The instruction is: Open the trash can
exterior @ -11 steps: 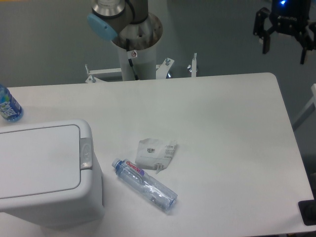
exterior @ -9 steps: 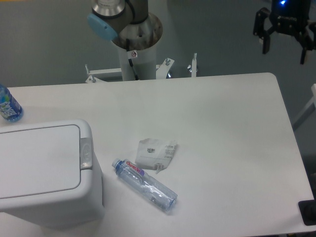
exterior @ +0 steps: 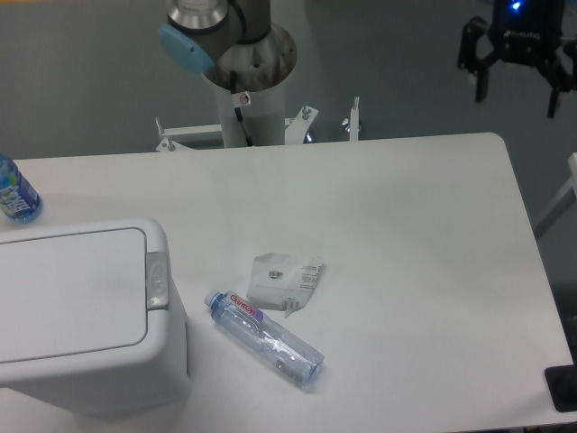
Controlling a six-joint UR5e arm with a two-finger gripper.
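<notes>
From the fixed camera, a white table (exterior: 397,225) with rounded corners fills most of the frame, and a plain grey floor lies behind it. The arm's white base column (exterior: 248,86) stands just past the far edge, with a grey joint and a light blue cap (exterior: 187,45) at the top of the picture. Some metal bracket fittings (exterior: 302,126) sit low beside the column.

The bin (exterior: 81,311) sits at the near left corner of the table, cut off by the left edge of the frame. Its flat lid (exterior: 68,293) lies shut — flush with the rim — and the small grey button strip (exterior: 157,280) runs along the rim's right side. The gripper (exterior: 517,86) hangs at the upper right, off beyond the table's far right corner (a blue light glows on the body above it). Its two dark fingers (exterior: 480,77) are spread wide apart with nothing between them. It is well apart from the bin, almost the whole table away on the diagonal.

Between them, a clear bottle (exterior: 266,338) lies on its side just right of the bin — cap toward the bin — and a crumpled white wrapper (exterior: 284,278) lies touching it on the far side. A blue bottle (exterior: 13,191) shows at the left edge behind the bin. A dark object (exterior: 563,388) sits at the lower right corner; what it is I cannot tell.
</notes>
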